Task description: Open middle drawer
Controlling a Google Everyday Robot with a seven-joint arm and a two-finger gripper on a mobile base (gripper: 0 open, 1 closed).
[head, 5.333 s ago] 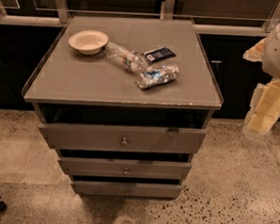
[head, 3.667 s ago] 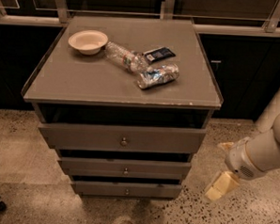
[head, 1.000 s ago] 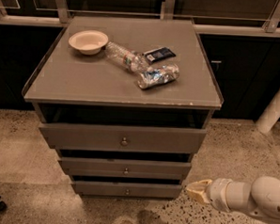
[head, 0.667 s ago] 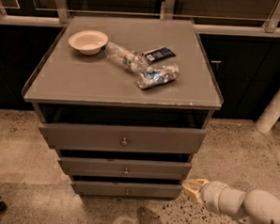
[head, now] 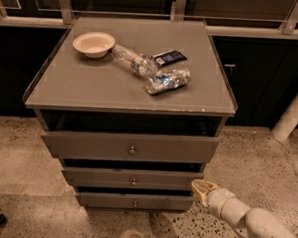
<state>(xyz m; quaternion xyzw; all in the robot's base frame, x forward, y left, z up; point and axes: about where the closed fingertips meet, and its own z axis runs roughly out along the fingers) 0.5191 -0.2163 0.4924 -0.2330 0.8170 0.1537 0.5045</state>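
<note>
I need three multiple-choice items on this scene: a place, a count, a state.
1. Where is the gripper? A) high, upper left B) low, beside the right end of the middle drawer C) low, far left
2. How many drawer knobs show? A) two B) five C) three
3. How is the clear bottle on the cabinet top? A) lying on its side B) upright C) hanging
Key: 1 B, it sits by that front's right end; 2 C, one knob per front; 3 A, its length rests flat.
</note>
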